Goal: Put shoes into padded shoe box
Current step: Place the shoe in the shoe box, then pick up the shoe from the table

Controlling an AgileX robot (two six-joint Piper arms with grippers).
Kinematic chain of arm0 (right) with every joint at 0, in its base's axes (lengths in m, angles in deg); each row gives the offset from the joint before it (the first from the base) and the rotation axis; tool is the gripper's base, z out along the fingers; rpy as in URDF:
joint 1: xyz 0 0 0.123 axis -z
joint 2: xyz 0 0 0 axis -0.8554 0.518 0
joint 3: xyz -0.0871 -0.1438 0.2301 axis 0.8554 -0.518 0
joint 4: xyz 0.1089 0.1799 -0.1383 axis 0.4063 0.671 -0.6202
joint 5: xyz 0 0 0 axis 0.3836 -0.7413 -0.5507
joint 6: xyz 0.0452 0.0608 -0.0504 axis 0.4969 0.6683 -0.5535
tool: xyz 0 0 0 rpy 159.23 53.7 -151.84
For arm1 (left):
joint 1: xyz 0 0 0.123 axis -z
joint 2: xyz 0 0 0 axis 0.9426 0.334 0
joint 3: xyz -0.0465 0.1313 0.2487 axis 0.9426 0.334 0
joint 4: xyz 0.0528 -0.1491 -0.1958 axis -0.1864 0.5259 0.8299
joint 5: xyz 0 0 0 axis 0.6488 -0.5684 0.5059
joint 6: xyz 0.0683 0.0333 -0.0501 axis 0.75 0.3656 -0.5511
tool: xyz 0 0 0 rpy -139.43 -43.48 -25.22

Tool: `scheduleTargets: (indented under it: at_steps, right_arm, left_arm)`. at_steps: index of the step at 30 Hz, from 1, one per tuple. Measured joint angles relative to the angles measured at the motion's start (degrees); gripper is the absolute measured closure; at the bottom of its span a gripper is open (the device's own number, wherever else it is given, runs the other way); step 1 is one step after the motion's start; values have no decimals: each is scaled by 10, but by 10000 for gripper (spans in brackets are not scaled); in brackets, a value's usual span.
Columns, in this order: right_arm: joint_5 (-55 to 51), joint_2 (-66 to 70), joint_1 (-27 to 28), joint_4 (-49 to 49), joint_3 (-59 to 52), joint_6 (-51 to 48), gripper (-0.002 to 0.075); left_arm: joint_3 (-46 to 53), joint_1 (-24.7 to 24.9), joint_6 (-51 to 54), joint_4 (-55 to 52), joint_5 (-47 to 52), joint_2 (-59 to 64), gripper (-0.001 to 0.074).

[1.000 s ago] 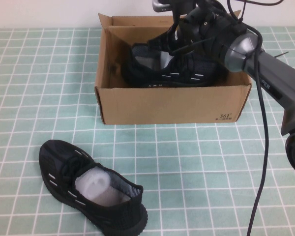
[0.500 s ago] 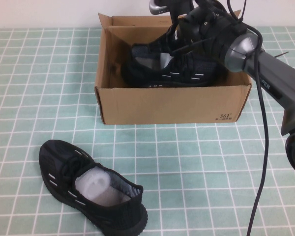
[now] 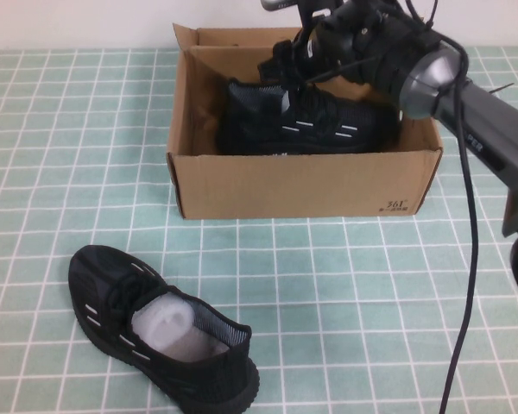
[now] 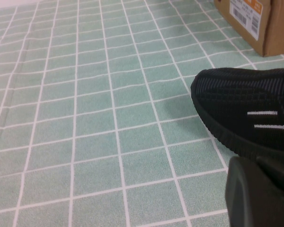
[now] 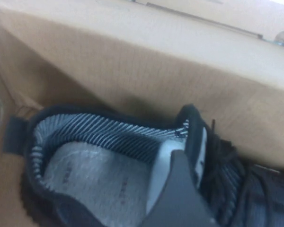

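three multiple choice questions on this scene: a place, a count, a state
1. Where is the loose black knit sneaker? A in the box B on the green checked cloth before the brown cardboard box C held aloft
2. How many sneakers lie in that box? A none B one C two
3. The left pincer, by the loose sneaker's toe, is A shut B wide open C gripping it
B, it lies on the cloth; B, one sits below the right pincer over the box; A, closed, empty.
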Motion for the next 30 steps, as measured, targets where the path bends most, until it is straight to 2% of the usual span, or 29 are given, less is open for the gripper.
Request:
scheduleTargets:
  at_steps: [4, 8, 11, 13, 16, 22, 30]
  right_arm:
    - [-59, -41, -16, -1, 0, 0, 296]
    - [-153, -107, -42, -1, 1, -5, 382]
    - [-223, -160, -64, -6, 3, -30, 489]
    - [-263, -196, -77, -9, 4, -53, 592]
    - [-280, -244, -87, -4, 0, -80, 691]
    - [-289, -340, -91, 51, -58, -129, 730]
    - [-290, -522, -91, 87, -249, -135, 734]
  left_arm:
    - [0, 0, 0, 0, 0, 0, 740]
    - [0, 0, 0, 0, 0, 0, 741]
    - [0, 0, 0, 0, 0, 0, 741]
    - [0, 0, 0, 0, 0, 0, 741]
    - [0, 0, 0, 0, 0, 0, 741]
    - [0, 0, 0, 0, 0, 0, 741]
    - [0, 0, 0, 0, 0, 0, 741]
